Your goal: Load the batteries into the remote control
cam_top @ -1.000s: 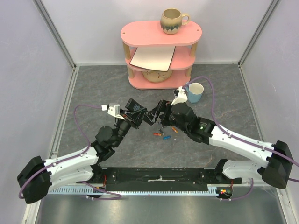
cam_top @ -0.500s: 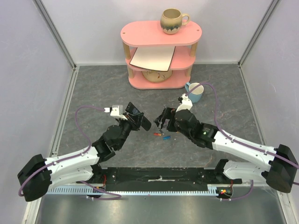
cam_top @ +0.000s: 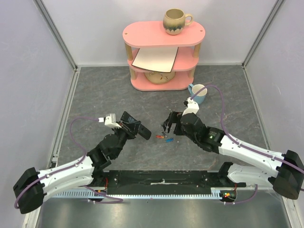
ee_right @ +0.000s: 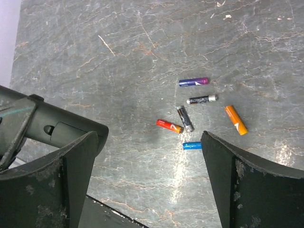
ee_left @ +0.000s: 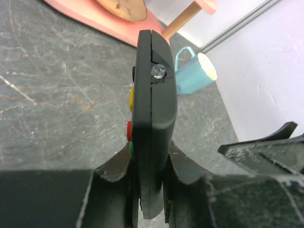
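My left claw (ee_left: pixel 151 167) is clamped shut on the lower end of the remote control (ee_left: pixel 154 109), holding it up off the grey worktop (ee_right: pixel 95 57). In the left wrist view the remote stands on edge up the middle of the frame. Its yellow, red and green buttons face the left side and its plain back faces the right. I judge that I hold it this way so the back, where the cells go, is turned toward my other arm. From this edge-on view I cannot tell whether the battery cover is on or off.

My right claw (ee_right: pixel 149 142) is spread wide and has hold of nothing. It hangs over the batteries (ee_right: pixel 185 118), six small cylinders lying loose on the worktop at centre right of the right wrist view. They are purple, black with a silver end, orange, dark, red and blue, and they lie close together. The two fingers frame the group from the lower corners, which suits dropping onto a single cell.

In the overhead view the remote sits left of centre, with the batteries just to its right. By my reckoning loading has not begun, and picking up one cell comes next.
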{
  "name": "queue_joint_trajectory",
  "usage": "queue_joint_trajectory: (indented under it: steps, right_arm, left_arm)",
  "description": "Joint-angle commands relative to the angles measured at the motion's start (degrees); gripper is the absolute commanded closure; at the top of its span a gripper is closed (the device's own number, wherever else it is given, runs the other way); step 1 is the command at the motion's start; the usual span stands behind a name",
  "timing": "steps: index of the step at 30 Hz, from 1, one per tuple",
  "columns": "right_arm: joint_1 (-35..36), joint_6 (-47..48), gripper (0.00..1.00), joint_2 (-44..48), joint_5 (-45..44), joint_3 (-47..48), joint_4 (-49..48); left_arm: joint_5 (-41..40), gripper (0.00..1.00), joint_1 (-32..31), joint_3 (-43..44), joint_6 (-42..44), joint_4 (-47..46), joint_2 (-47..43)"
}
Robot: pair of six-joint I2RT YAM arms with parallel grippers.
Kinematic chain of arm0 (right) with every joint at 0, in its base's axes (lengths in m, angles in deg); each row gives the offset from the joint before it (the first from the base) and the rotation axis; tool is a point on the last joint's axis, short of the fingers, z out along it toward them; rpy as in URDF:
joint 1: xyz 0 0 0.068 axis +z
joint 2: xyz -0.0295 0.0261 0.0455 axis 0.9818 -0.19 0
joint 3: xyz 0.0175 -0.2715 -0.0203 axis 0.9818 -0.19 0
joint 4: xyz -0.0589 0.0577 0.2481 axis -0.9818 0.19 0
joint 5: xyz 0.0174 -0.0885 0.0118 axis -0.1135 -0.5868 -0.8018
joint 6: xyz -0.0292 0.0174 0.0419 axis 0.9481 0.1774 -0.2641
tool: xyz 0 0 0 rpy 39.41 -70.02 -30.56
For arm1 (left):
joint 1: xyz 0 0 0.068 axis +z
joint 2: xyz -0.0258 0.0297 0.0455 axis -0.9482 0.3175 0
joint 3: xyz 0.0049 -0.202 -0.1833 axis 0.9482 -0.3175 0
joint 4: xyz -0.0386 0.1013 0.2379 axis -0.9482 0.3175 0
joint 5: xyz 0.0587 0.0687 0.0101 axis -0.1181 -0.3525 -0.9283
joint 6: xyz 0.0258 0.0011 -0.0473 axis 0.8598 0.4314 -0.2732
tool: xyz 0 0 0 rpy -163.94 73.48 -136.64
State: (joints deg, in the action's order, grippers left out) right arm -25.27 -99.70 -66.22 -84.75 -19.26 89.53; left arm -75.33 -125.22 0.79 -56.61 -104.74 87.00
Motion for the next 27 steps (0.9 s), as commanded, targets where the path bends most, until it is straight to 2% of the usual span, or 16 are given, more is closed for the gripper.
queue_joint_trajectory:
  steps: [1, 2, 4, 5, 6, 9, 15, 19, 22, 27]
  right_arm:
    - [-0.95, -0.69, 0.02, 1.24, -0.39, -0.86, -0.3]
    - [-0.96, -0.6, 0.02, 1.24, -0.04, -1.04, -0.47]
    - [-1.04, -0.16, 0.02, 1.16, 1.01, -1.82, -2.05]
    - [-0.96, 0.19, 0.02, 1.07, 1.54, -2.27, -3.1]
    - [-1.13, 0.11, 0.02, 1.42, 2.5, -2.79, -5.11]
    - [-1.04, 0.72, 0.03, 1.69, 4.79, -4.64, -8.11]
    - [-1.04, 1.86, 0.05, -1.3, 8.75, -4.03, -8.9]
    - [-1.04, 2.21, 0.07, -2.36, 9.2, -4.55, -11.54]
    - [-1.04, 2.21, 0.07, -4.73, 9.46, -3.77, -13.39]
    - [-0.96, 1.6, 0.07, -10.17, 12.53, -1.57, -17.87]
  left_arm:
    - [1.33, 0.98, 0.39, -2.22, -0.56, -7.14, -2.33]
    - [1.42, 0.98, 0.39, -2.66, -1.08, -7.22, -2.77]
    - [1.86, 0.98, 0.39, -5.9, -1.09, -14.04, -2.6]
    - [3.34, 0.98, 0.39, -9.66, 1.52, -18.69, -1.29]
    - [3.96, 0.98, 0.47, -11.61, 2.42, -29.27, -0.23]
    - [4.76, 0.98, 0.3, -13.65, 4.27, -37.44, 4.94]
    - [0.99, 0.98, 0.03, -13.65, 4.18, -38.43, 9.36]
    - [-2.7, 0.98, -0.23, -12.95, 4.27, -34.65, 10.58]
    - [-4.64, 0.98, -0.23, -13.03, 4.88, -37.1, 13.13]
    - [-2.98, 0.98, -0.23, -12.42, 6.55, -43.52, 18.41]
